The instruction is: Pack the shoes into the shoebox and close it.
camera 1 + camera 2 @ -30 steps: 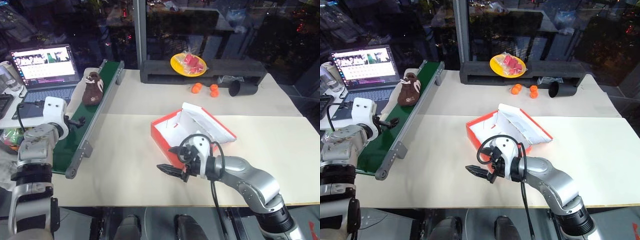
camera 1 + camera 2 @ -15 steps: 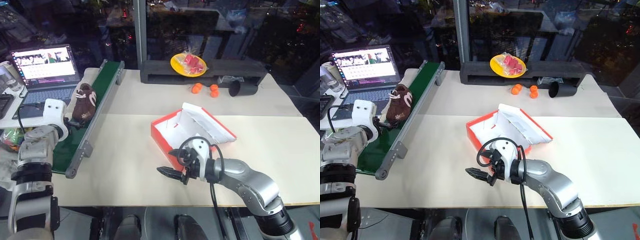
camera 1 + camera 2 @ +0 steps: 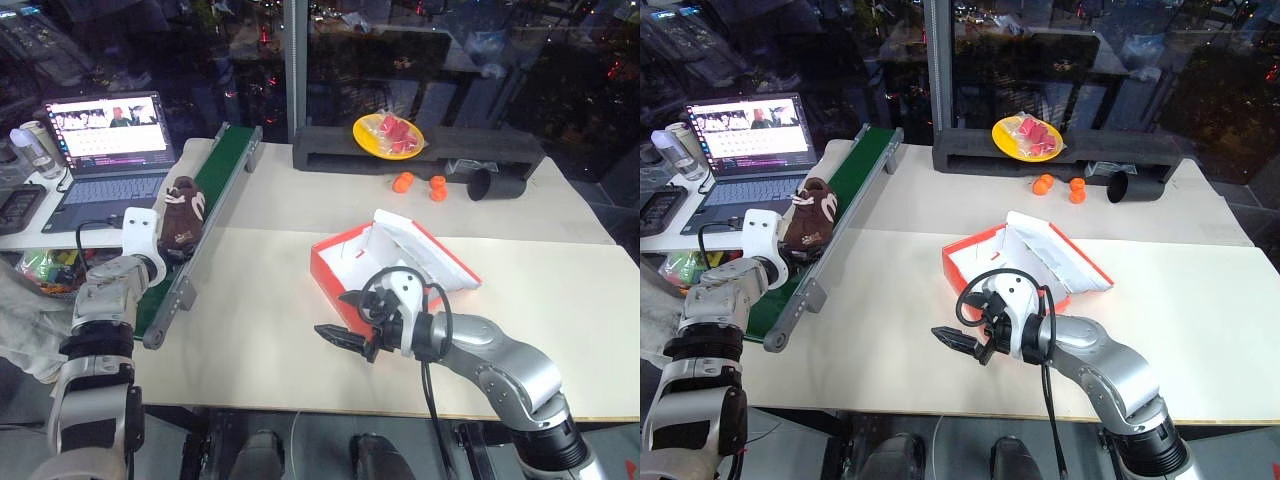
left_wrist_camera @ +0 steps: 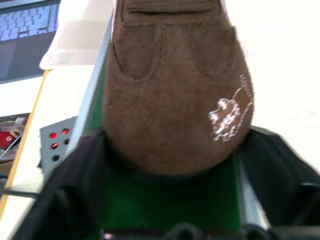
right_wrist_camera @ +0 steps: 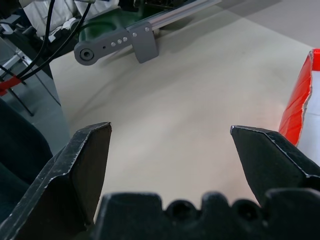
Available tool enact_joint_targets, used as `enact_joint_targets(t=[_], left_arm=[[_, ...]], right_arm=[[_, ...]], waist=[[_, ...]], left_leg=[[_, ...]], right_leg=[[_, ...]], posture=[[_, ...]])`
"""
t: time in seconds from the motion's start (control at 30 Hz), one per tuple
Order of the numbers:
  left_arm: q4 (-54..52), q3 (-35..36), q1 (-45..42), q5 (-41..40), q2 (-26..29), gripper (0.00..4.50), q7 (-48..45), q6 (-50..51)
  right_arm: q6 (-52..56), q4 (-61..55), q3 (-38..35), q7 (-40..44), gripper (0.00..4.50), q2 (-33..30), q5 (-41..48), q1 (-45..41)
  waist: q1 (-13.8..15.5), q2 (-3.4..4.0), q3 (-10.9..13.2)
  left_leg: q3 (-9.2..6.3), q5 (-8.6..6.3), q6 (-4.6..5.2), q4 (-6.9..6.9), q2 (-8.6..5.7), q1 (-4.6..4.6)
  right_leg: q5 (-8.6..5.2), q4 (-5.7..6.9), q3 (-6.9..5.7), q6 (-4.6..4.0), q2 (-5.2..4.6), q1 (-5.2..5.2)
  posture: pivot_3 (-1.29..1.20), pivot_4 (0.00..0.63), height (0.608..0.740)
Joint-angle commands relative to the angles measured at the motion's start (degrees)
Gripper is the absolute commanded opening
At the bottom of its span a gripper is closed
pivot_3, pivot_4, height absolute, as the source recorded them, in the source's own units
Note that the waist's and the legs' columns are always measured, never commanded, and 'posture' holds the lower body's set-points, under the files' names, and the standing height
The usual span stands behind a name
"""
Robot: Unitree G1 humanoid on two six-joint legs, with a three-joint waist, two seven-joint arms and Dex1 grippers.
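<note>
- Brown fuzzy shoe (image 3: 181,212) on the green conveyor belt (image 3: 215,170), at about 9 o'clock of the table (image 3: 280,300), toe end toward the left gripper (image 4: 172,200).
- In the left wrist view, rounded brown end of the shoe right between the two black fingers (image 4: 70,190), one on each side and closing on it; not yet pinched by the left gripper, still resting on the belt.
- White stitched cartoon mark (image 4: 230,112) on the shoe's side; too small to make out as writing.
- White laces across the top of the shoe in the head views.
- Red-orange shoebox (image 3: 345,270) near the table's centre, lid (image 3: 425,250) swung back toward 2 o'clock, white inside showing.
- Right gripper (image 3: 345,322) low over the bare table at 7 o'clock of the shoebox, just beside its near corner, fingers spread wide with nothing between them.
- Red edge of the shoebox beside one right fingertip (image 5: 270,155) in the right wrist view, apart from it.
- Laptop (image 3: 108,150) at 10 o'clock beyond the belt, screen lit; text on it unreadable.
- Yellow plate (image 3: 388,135) on a long black tray (image 3: 420,158) at 12 o'clock; orange balls (image 3: 403,182) and a tipped black cup (image 3: 497,184) just in front of it.
- No legible brand or label anywhere.
</note>
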Motion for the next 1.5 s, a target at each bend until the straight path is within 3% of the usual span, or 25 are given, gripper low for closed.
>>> enact_joint_targets(t=[0.03,0.27,0.5,0.73,0.87,0.93,1.0,1.13,1.5], left_arm=[[0.8,-0.7,-0.8,0.5,0.0,2.97,-0.4,-0.2],[0.5,-0.6,-0.8,0.7,-0.6,2.96,0.9,-1.5],[-7.7,5.6,0.0,-2.3,-6.5,2.96,8.1,-19.2],[-18.9,0.6,3.5,-0.6,-12.8,2.96,8.8,-21.9],[-25.5,-6.5,6.0,-0.5,-12.7,2.96,0.6,-21.0],[-29.7,-9.4,7.7,-2.3,-13.2,2.96,-3.2,-19.1],[-32.6,-11.1,8.7,-3.0,-13.6,2.96,-5.0,-17.9],[-34.7,-12.6,9.4,-3.3,-15.1,2.96,-5.5,-16.3],[-35.8,-16.1,9.2,-2.5,-17.5,2.96,-7.2,-16.1]], right_arm=[[-1.2,-2.3,-1.6,-0.5,4.5,0.4,0.5,-0.2],[-1.2,-2.3,-1.5,-1.0,4.5,0.7,0.5,0.1],[-1.3,-1.5,-1.5,-1.2,4.5,1.0,0.4,-0.2],[-2.7,1.0,-3.3,-3.5,4.5,2.7,-1.0,-2.4],[-0.1,9.4,-14.9,-13.8,4.5,12.2,4.6,-11.4],[2.2,17.5,-25.5,-24.6,4.5,19.7,13.9,-19.7],[6.1,23.0,-31.6,-30.1,4.5,23.1,20.7,-24.4],[11.3,28.6,-34.5,-33.7,4.5,23.4,25.2,-27.7],[11.3,33.2,-36.6,-37.0,4.5,24.1,31.4,-30.9]], waist=[[0.0,-0.01,0.0],[0.0,-0.02,0.0],[0.0,-0.16,0.0],[-0.2,-0.17,0.0],[-0.7,-0.17,0.0],[-1.0,-0.16,0.0],[-1.1,-0.13,0.0],[-1.0,-0.11,0.0],[-1.6,-0.06,0.0]], left_leg=[[0.0,0.0,0.0,0.0,0.0,0.0],[0.0,0.0,0.0,0.0,0.0,0.0],[-0.02,0.0,0.0,0.0,0.02,-0.22],[-0.04,-0.01,-0.01,-0.01,0.0,-0.31],[-0.05,0.01,-0.03,0.02,0.01,-0.28],[-0.06,0.04,-0.05,0.03,0.02,-0.28],[-0.04,0.04,-0.05,0.01,0.07,-0.25],[-0.1,0.03,-0.04,-0.25,0.1,-0.24],[-0.14,0.03,-0.03,-0.32,0.07,-0.44]], right_leg=[[0.0,0.0,0.0,0.0,0.0,0.0],[0.0,0.0,0.0,0.0,0.0,0.0],[0.01,-0.08,-0.01,-0.01,0.0,-0.15],[0.02,-0.12,-0.01,-0.01,-0.01,-0.17],[0.06,-0.08,-0.01,-0.06,0.03,-0.18],[0.08,-0.06,-0.01,-0.07,0.03,-0.19],[0.11,-0.05,0.0,-0.11,0.04,-0.18],[0.09,-0.12,-0.08,-0.14,0.06,-0.18],[0.09,-0.28,-0.12,-0.12,0.05,-0.3]], posture=[[0.0,0.15,0.733],[0.0,0.15,0.733],[0.0,0.15,0.733],[0.0,0.15,0.733],[0.0,0.15,0.733],[0.0,0.15,0.733],[0.0,0.15,0.733],[0.0,0.15,0.733],[0.0,0.15,0.733]])
